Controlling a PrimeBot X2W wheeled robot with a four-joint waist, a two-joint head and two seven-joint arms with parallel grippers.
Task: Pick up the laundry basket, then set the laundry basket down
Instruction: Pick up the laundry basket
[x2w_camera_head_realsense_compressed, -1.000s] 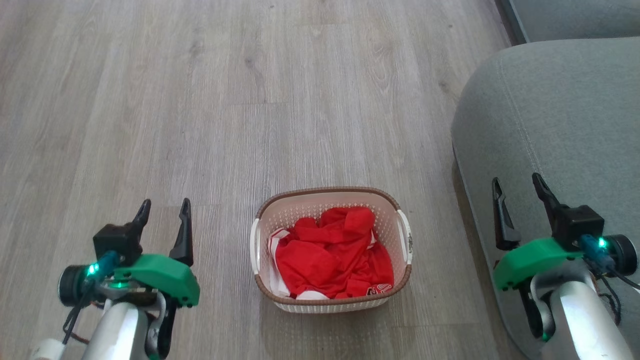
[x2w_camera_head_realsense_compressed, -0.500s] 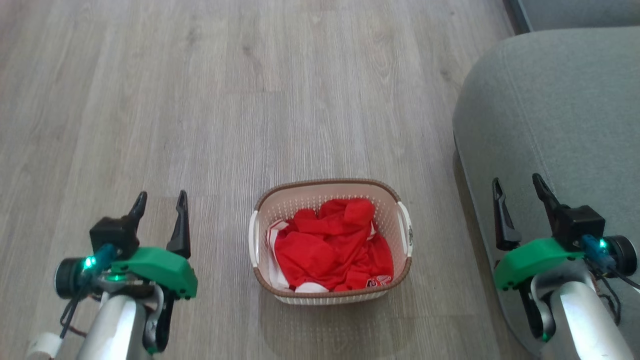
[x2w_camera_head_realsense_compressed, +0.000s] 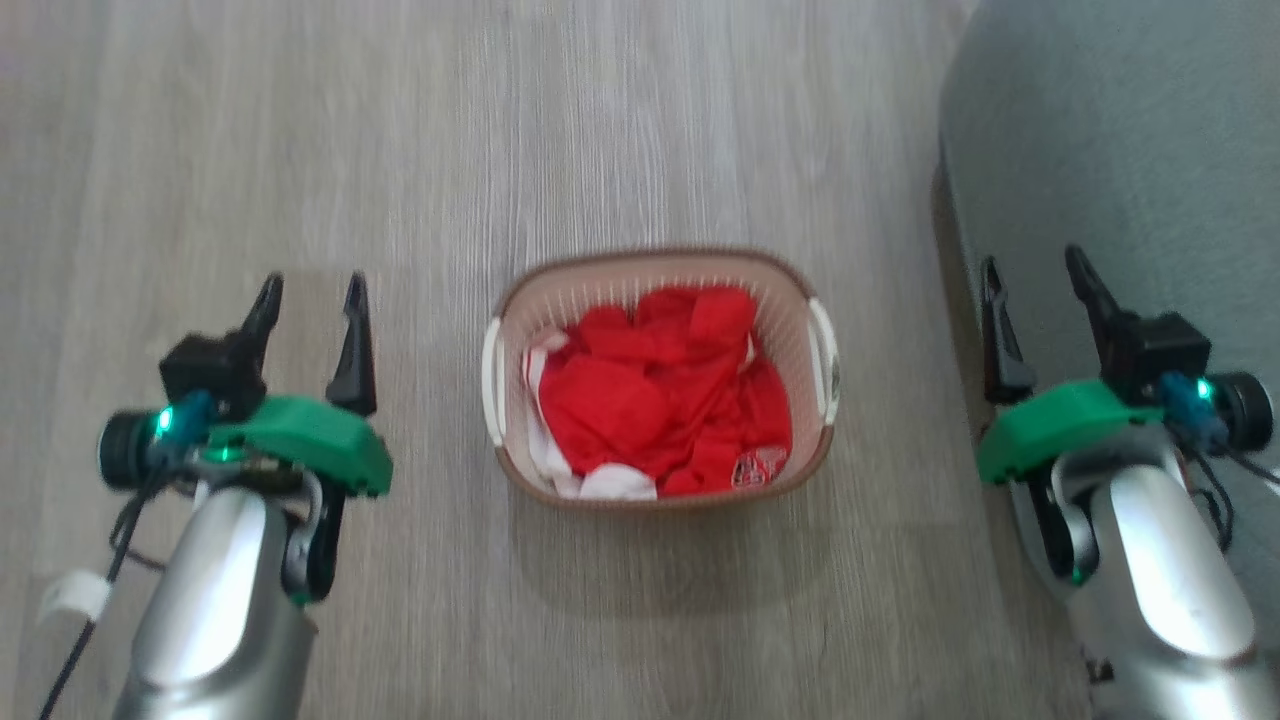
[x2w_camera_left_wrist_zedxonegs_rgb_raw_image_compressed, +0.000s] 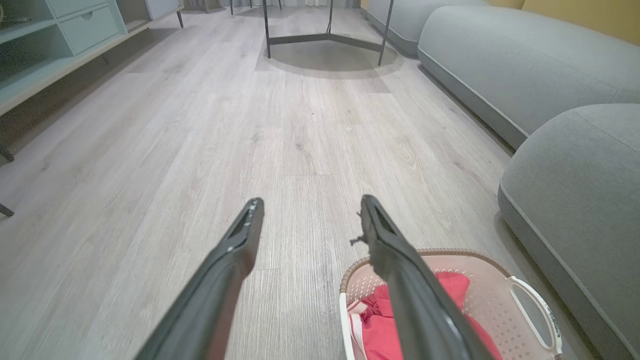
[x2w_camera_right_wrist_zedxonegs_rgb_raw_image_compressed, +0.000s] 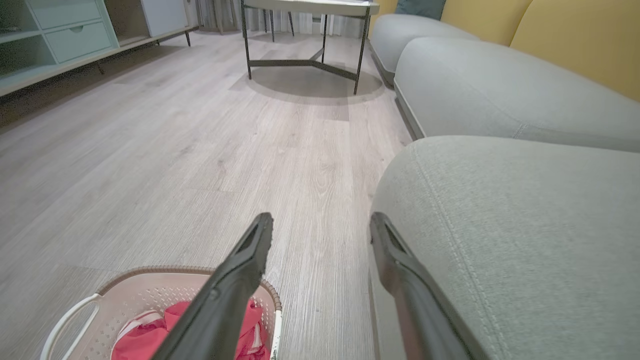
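Observation:
The laundry basket (x2w_camera_head_realsense_compressed: 810, 420) stands on the wood floor in the middle of the head view, cream-white and perforated, with a brown rim, white side handles and red cloth (x2w_camera_head_realsense_compressed: 650, 400) inside. My left gripper (x2w_camera_head_realsense_compressed: 310, 290) is open, a short way to the basket's left, touching nothing. My right gripper (x2w_camera_head_realsense_compressed: 1033, 265) is open to the basket's right, in front of the grey sofa. The basket (x2w_camera_left_wrist_zedxonegs_rgb_raw_image_compressed: 500, 295) sits at the lower right of the left wrist view, beside the left gripper (x2w_camera_left_wrist_zedxonegs_rgb_raw_image_compressed: 310, 202). It (x2w_camera_right_wrist_zedxonegs_rgb_raw_image_compressed: 125, 290) lies at the lower left of the right wrist view, beside the right gripper (x2w_camera_right_wrist_zedxonegs_rgb_raw_image_compressed: 320, 217).
A grey sofa (x2w_camera_head_realsense_compressed: 1120, 150) fills the right side, close to my right arm; its cushions (x2w_camera_right_wrist_zedxonegs_rgb_raw_image_compressed: 500, 210) run back along the wall. A metal-legged table (x2w_camera_right_wrist_zedxonegs_rgb_raw_image_compressed: 305, 35) stands far ahead and a pale green cabinet (x2w_camera_left_wrist_zedxonegs_rgb_raw_image_compressed: 45, 40) lines the left. Bare wood floor (x2w_camera_head_realsense_compressed: 400, 150) lies ahead and left.
The whole head view has shifted, so the camera moved: the basket now sits higher and larger in it. Both grippers stay open beside the basket, which rests on the floor as before.

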